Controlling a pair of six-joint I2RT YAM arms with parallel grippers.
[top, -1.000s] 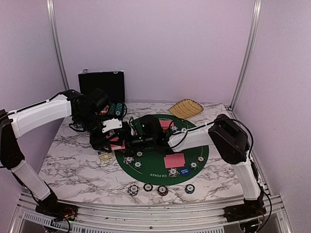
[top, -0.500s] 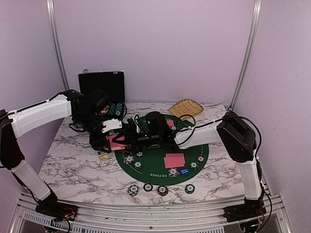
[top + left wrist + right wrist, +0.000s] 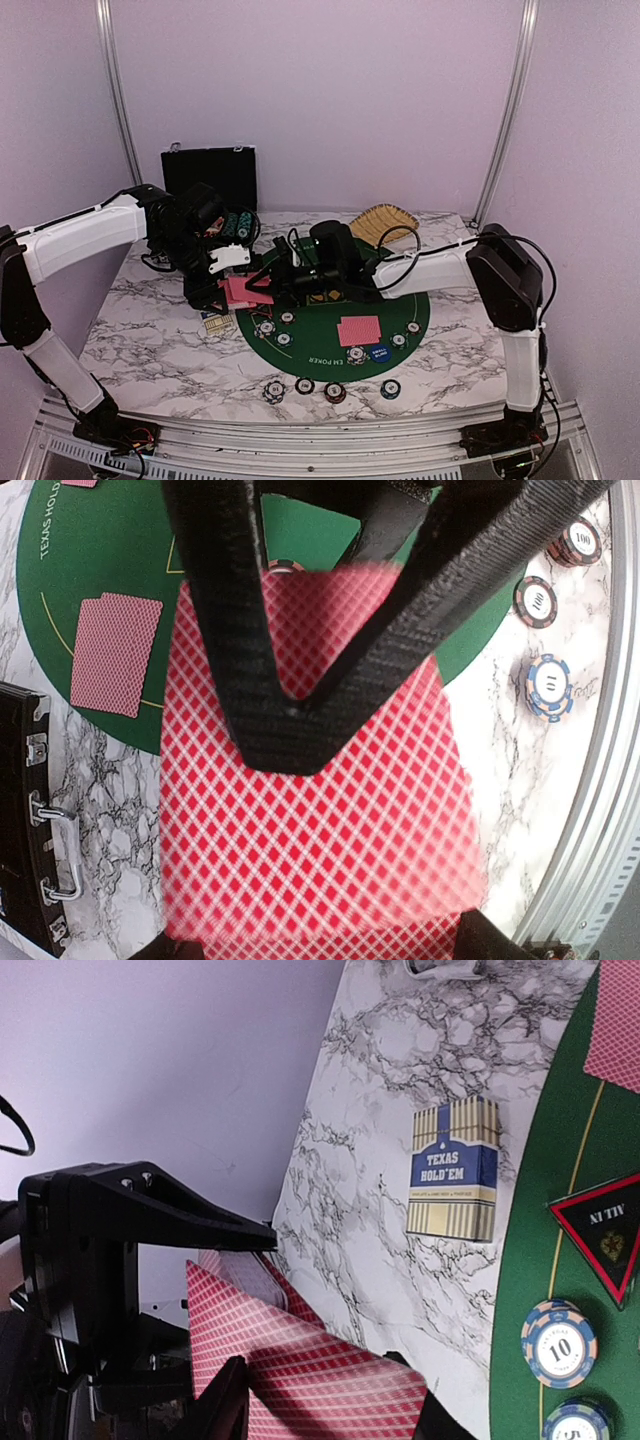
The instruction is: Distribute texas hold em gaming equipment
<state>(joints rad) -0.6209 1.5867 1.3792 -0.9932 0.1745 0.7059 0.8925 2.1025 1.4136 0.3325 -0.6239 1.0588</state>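
Far left, against the back wall: a black case [image 3: 210, 178], upright. Just right of it, the left gripper [image 3: 290, 748], fingers spread apart, gripping red-backed cards [image 3: 320, 860] held above the table [image 3: 150, 340] near the mat's left rim. Under them, flat on the marble: a blue and cream box [image 3: 455, 1167], just off the green mat [image 3: 320, 322]. Meeting the same cards from the right: the right gripper [image 3: 330, 1408], fingers apart, one at each side edge of a blurred card; cannot tell whether pressing it or only flanking it. On the mat just beside the box, a black-red triangular marker [image 3: 602, 1232], with striped chips [image 3: 558, 1343] close by. Mid-mat, face down and overlapping: a card pair [image 3: 359, 330]. Nearer than that and slightly right, a blue button [image 3: 379, 352] just beside a chip. Along the near table edge, off the mat: front chips [image 3: 335, 391], four in a row, each apart from the next. Far right at the back: a tan basket [image 3: 385, 222], beyond the right arm.
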